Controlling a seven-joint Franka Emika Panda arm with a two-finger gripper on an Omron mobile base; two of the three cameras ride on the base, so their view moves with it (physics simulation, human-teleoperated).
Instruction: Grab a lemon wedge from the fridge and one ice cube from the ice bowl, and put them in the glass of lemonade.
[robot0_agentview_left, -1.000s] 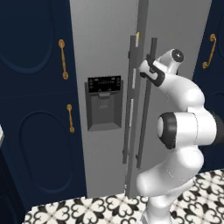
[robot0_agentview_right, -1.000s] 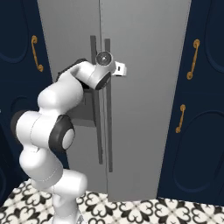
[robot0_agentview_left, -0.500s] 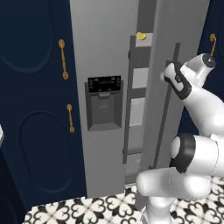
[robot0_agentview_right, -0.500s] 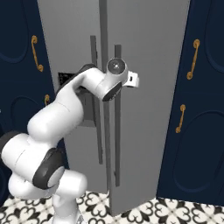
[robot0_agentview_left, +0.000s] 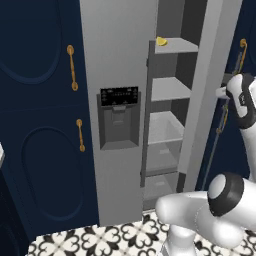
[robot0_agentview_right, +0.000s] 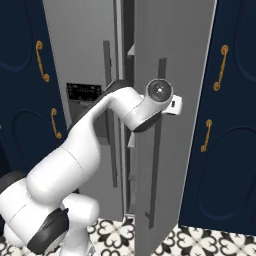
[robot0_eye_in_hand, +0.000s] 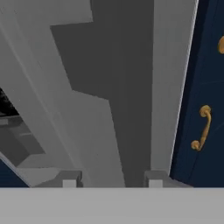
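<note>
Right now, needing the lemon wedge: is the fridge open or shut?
Open: the fridge's right door stands swung out, baring shelves with the lemon wedge topmost.

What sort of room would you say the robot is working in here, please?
Most likely a home kitchen: a tall grey fridge with a dispenser, navy cabinets with gold handles, and a patterned tile floor.

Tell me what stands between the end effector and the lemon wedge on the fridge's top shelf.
The opened right fridge door: the end effector is at its outer face, while the lemon wedge sits on the top shelf inside. The compartment itself looks unobstructed.
</note>
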